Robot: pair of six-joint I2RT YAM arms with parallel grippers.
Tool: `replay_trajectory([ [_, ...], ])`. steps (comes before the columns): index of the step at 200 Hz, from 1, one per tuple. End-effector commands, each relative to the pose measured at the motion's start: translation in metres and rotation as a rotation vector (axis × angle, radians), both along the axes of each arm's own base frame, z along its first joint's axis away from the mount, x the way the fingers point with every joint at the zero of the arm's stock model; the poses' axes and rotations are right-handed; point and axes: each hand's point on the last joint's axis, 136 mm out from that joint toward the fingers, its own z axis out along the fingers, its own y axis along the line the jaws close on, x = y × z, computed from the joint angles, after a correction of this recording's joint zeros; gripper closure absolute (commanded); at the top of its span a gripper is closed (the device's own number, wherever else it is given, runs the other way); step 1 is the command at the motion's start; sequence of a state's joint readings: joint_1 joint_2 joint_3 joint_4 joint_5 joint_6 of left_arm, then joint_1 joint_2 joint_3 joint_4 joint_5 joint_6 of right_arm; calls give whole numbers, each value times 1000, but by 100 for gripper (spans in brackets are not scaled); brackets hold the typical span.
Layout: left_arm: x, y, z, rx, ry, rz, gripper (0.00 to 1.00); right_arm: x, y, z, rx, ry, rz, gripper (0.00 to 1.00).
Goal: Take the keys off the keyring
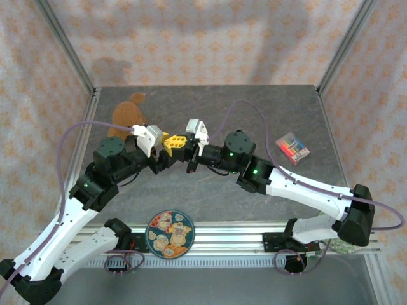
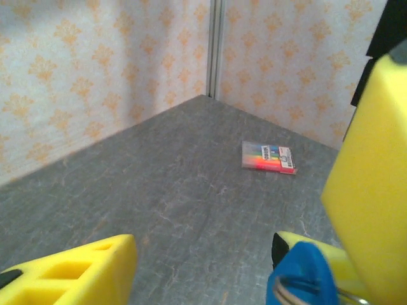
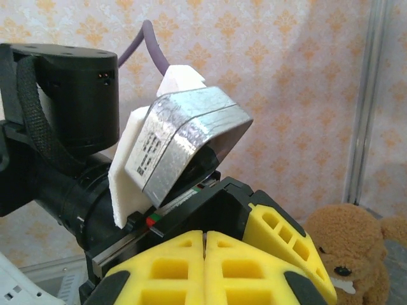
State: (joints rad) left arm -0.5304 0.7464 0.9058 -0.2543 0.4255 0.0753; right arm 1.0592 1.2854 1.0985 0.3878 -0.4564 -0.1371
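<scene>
**Top view** — your left gripper [image 1: 170,143] and right gripper [image 1: 186,146] meet tip to tip above mid-table.

**Left wrist** — your left fingers [image 2: 114,260] stand released. The keyring [image 2: 297,279], a blue tag on a wire loop, lies right of their gap, at the clenched right gripper's tips. You cannot read the keys' axis.

**Right wrist** — right fingers [image 3: 191,241] pressed flush.

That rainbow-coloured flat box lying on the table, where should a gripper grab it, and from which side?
Probably take the flat box from above, closing on its long edges across the narrower width. It lies flat on the table with bare surface around it, so its thin sides are all there is to pinch. It sits skewed to the table edges, so turn the wrist to match.
</scene>
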Motion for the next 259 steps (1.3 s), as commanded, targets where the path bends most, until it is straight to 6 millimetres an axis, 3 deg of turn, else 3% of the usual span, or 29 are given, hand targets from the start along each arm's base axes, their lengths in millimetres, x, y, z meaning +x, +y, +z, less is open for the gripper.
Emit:
replay_trajectory([
  [1, -9, 0, 34, -86, -117, -11, 33, -3, -4, -5, -1, 52, 34, 100],
  [61, -23, 6, 26, -107, -126, -25, 26, 3, -21, 12, 47, 92, 16, 100],
  [167, -37, 25, 23, -197, -122, 34, 25, 0, -36, 32, 112, 140, 52, 100],
  [259, -15, 13, 47, -299, -296, 34, 20, 2, -30, 39, 152, 301, 90, 100],
])
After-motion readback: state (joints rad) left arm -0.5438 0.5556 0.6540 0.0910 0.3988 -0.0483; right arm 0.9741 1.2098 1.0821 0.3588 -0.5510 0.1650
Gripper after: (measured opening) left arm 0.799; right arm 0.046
